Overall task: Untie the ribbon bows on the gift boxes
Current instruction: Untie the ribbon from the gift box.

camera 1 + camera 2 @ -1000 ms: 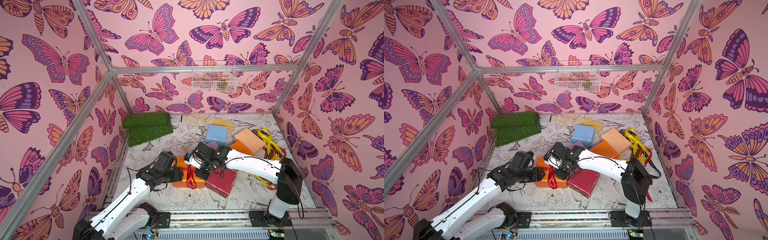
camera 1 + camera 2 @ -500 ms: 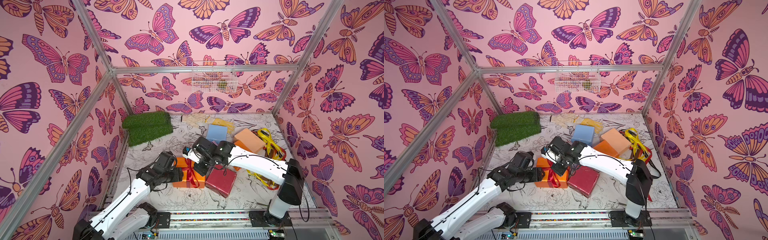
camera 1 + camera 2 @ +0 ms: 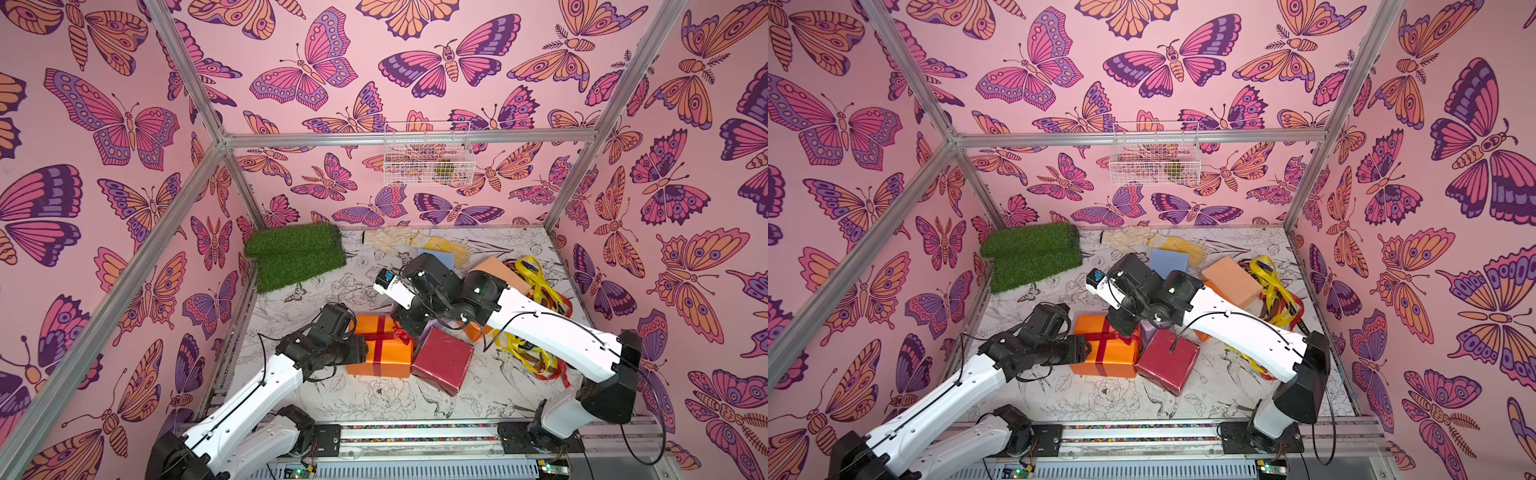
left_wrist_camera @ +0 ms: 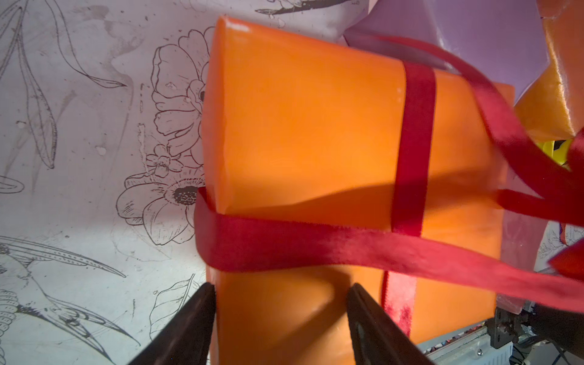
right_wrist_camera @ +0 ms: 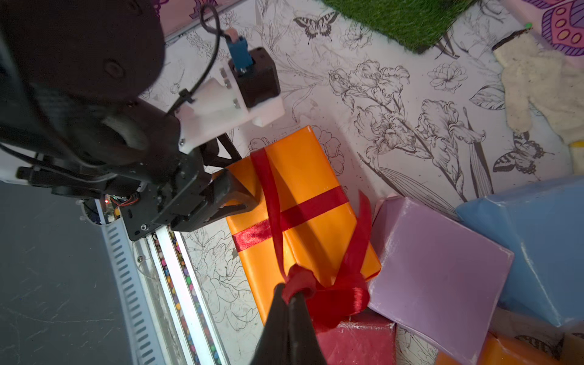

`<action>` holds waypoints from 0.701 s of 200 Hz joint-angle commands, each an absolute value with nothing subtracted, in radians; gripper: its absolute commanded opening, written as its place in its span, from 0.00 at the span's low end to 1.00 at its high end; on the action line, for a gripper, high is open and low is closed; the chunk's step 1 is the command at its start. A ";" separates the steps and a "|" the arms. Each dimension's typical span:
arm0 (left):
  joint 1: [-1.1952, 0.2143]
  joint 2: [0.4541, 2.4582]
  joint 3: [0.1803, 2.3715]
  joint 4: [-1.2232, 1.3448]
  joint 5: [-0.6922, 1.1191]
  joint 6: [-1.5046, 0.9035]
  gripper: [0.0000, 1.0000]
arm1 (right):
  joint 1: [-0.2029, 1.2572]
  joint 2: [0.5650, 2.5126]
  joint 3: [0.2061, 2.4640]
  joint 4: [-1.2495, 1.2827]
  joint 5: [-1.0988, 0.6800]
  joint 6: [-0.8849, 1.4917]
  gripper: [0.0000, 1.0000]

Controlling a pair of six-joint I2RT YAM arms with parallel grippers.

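An orange gift box [image 3: 384, 359] [image 3: 1088, 332] [image 4: 300, 126] [image 5: 303, 164] lies near the front, crossed by a red ribbon [image 4: 316, 249] [image 3: 380, 347]. My left gripper [image 4: 281, 290] [image 3: 359, 349] [image 5: 249, 196] is part open at the box's left end, one finger over its top and the other just past its edge. The ribbon's bow [image 5: 335, 294] hangs off the box's right edge. My right gripper [image 5: 292, 295] [image 3: 409, 328] [image 3: 1125, 328] is shut on a loop of it, and a strand runs taut up across the box.
A dark red box [image 3: 442, 359] and a lilac box [image 5: 436, 265] touch the orange box's right side. Behind lie a light blue box [image 3: 436, 257], a peach box [image 3: 498, 270], loose yellow and red ribbons [image 3: 528, 282], gloves [image 3: 440, 245] and green turf [image 3: 299, 253].
My right arm's wrist has risen and swung toward the back over the orange box, its gripper staying at the bow. The left arm has not moved.
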State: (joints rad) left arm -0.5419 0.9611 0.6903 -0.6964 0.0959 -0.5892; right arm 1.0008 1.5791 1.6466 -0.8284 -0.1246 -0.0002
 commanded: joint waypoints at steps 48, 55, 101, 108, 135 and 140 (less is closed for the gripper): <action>-0.546 0.986 0.673 -0.729 0.060 -0.594 0.67 | 0.968 1.490 1.741 -0.824 -0.132 -0.003 0.00; -0.546 0.985 0.673 -0.729 0.060 -0.594 0.67 | 0.963 1.484 1.750 -0.821 -0.124 -0.002 0.00; -0.546 0.978 0.673 -0.729 0.060 -0.594 0.67 | 0.885 1.440 1.795 -0.766 -0.130 0.007 0.00; -0.546 0.977 0.672 -0.730 0.060 -0.595 0.67 | 0.871 1.441 1.813 -0.765 -0.129 0.009 0.00; -0.546 0.976 0.672 -0.729 0.058 -0.594 0.67 | 0.803 1.443 1.874 -0.754 -0.121 0.013 0.00; -0.547 0.976 0.673 -0.729 0.058 -0.594 0.67 | 0.786 1.444 1.884 -0.747 -0.122 0.018 0.00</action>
